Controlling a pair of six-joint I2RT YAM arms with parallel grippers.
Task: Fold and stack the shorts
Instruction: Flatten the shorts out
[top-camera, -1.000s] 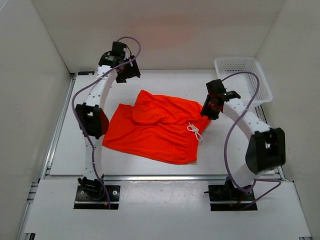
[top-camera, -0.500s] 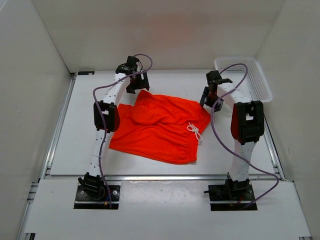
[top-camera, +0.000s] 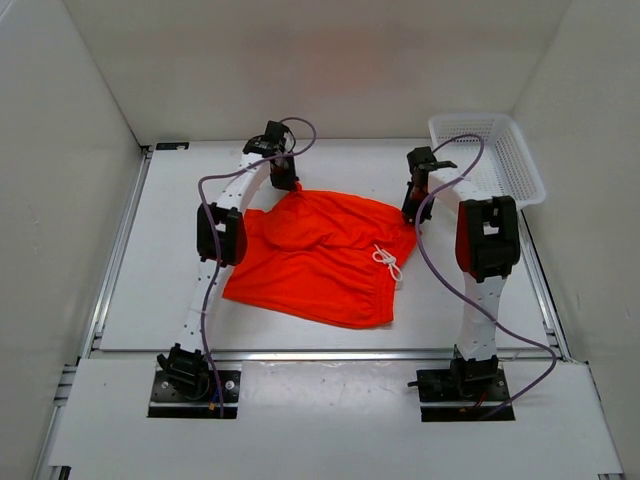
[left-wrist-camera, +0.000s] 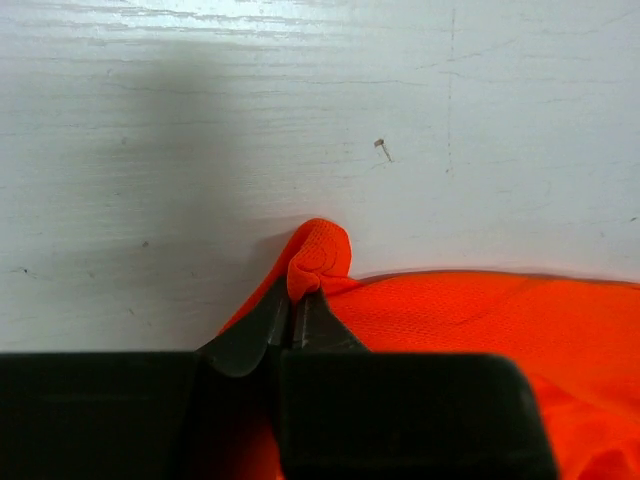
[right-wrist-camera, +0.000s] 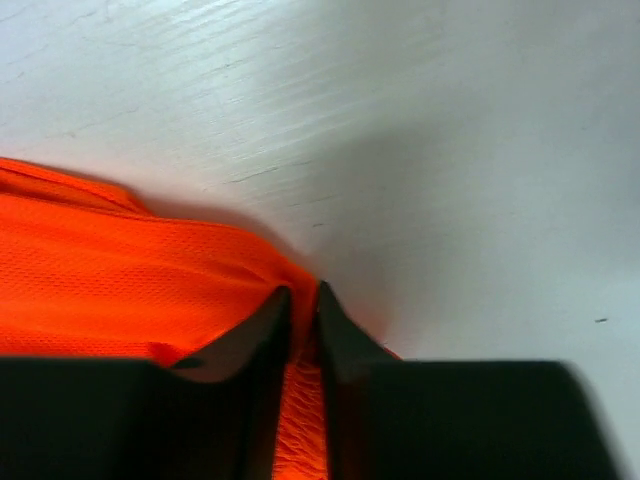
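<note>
The bright orange-red shorts (top-camera: 320, 255) lie spread on the white table, waistband and white drawstring (top-camera: 388, 264) toward the right. My left gripper (top-camera: 285, 184) is at their far left corner; in the left wrist view it (left-wrist-camera: 298, 300) is shut on a small bunched tip of the fabric (left-wrist-camera: 320, 255). My right gripper (top-camera: 411, 212) is at the far right corner by the waistband; in the right wrist view it (right-wrist-camera: 302, 296) is shut on a fold of the orange cloth (right-wrist-camera: 130, 275), which fills the narrow slit between the fingers.
A white plastic mesh basket (top-camera: 487, 157) stands at the back right corner, just beyond the right arm. White walls enclose the table on three sides. Both arms reach forward over the table from their bases at the near edge.
Both arms have come down and inward onto the far corners of the shorts. Both grippers, open earlier, have shut on the fabric. The left corner is slightly drawn up.
</note>
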